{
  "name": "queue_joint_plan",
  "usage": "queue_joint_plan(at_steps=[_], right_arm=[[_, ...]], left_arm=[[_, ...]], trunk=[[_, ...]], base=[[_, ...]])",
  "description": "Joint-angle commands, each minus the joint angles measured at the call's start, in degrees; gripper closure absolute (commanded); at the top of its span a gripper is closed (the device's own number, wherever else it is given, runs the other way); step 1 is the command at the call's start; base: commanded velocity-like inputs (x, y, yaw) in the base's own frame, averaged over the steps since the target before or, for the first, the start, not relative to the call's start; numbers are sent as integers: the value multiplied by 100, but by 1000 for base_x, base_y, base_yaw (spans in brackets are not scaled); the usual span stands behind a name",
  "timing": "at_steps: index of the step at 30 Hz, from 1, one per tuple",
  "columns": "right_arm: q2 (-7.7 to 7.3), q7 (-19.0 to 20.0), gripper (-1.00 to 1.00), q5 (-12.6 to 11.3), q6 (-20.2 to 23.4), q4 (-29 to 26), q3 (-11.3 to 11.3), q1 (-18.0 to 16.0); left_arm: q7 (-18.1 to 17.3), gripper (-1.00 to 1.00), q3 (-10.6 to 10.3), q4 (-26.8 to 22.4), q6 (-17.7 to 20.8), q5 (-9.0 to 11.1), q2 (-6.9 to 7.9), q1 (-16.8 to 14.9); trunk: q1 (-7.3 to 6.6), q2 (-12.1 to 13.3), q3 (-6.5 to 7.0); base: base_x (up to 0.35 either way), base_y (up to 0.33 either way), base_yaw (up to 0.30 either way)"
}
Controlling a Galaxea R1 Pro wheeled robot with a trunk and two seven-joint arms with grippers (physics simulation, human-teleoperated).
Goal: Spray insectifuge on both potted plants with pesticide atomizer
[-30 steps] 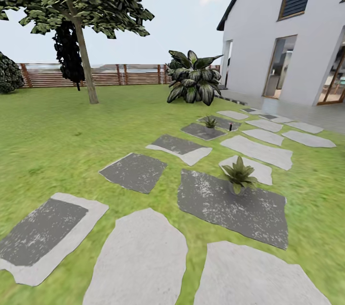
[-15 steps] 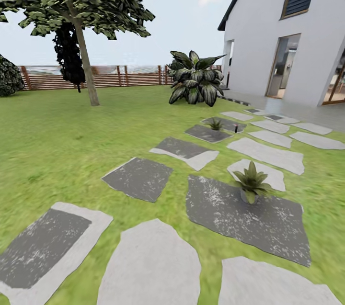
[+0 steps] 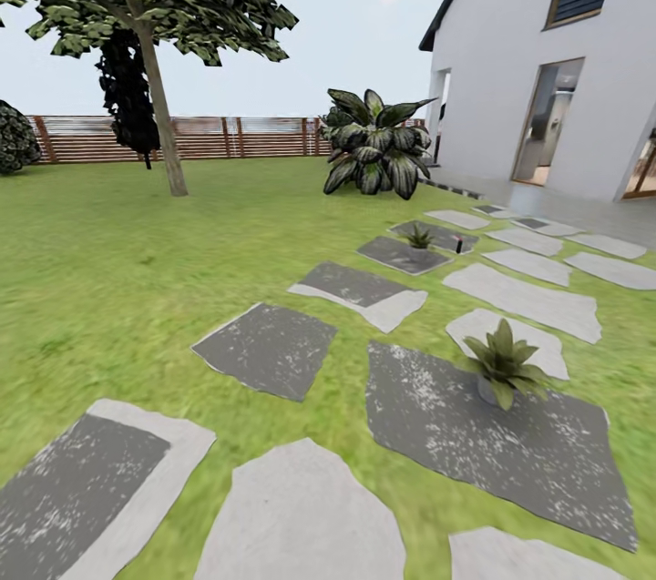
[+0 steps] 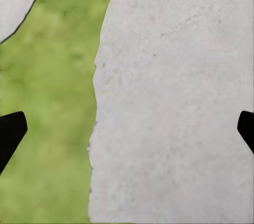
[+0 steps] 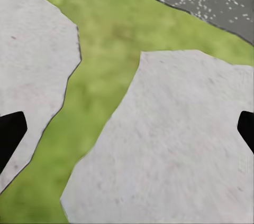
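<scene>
- Pesticide atomizer [image 3: 458, 245] was noted in the head view as a tiny dark bottle with a red top, standing on a far slab [image 3: 437, 234] just right of the farther potted plant [image 3: 419, 238], well ahead of the robot.
- Against the earlier head pictures the whole scene had slid rightward and downward and grown slightly: nearer potted plant [image 3: 504, 365], on its dark slab [image 3: 492, 430], sat lower and further right than a second before. That was judged camera travel, the base rolling forward along the stepping slabs, not any movement of the plants.
- Large striped-leaf plant [image 3: 376, 152], tree [image 3: 155, 61] and fence [image 3: 182, 137] stood at the far side of the lawn [image 3: 118, 261].
- Left wrist view: left gripper [image 4: 127, 129] showed dark fingertips [image 4: 10, 134] at opposite edges, spread wide and holding nothing, over a pale slab [image 4: 174, 97] and grass.
- Right wrist view: right gripper [image 5: 127, 134] likewise spread and empty over a light slab [image 5: 174, 145].
- Judgement: approach in progress; atomizer not yet within reach, pick-up and spraying outstanding.
</scene>
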Motion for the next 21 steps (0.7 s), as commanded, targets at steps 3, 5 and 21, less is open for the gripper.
queue_joint_plan(at_steps=[3,5,21], right_arm=[[0,2,-100,15,-16,3,3,-2],[-1,2,-100,15,-16,3,3,-3],[0,2,-100,15,-16,12,3,-1]], left_arm=[[5,-100,7,4,-19,2,-1,-2],[5,-100,6,5,-19,2,-1,-3],[5,-100,-1,5,-19,2,-1,-4]], trunk=[[2,-2,-6],[2,-2,-6],[2,-2,-6]], base=[[329,114,-51],[332,105,-102],[334,96,-49]])
